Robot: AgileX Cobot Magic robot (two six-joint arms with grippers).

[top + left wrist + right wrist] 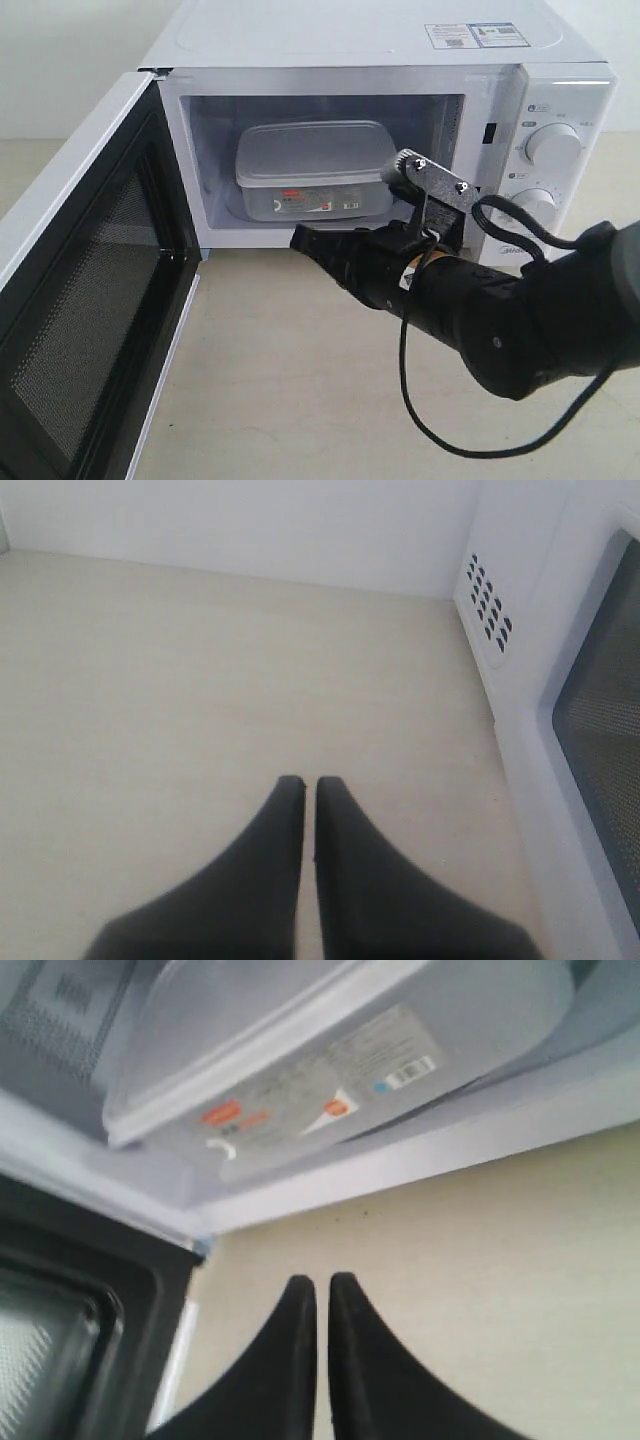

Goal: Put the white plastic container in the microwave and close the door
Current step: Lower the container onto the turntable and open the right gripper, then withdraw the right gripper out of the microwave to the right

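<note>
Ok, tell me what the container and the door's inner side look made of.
The white plastic container: likely translucent frosted plastic with a dull sheen; light shows dimly through lid and walls. The door: its inner frame looks slightly glossy black, plastic or coated metal, unclear which; its window carries fine perforated mesh, probably metal.

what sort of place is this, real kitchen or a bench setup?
Probably a lab bench mock-up, not a kitchen: the microwave sits on a pale tabletop against a plain white wall, and a cabled robot arm works at it.
</note>
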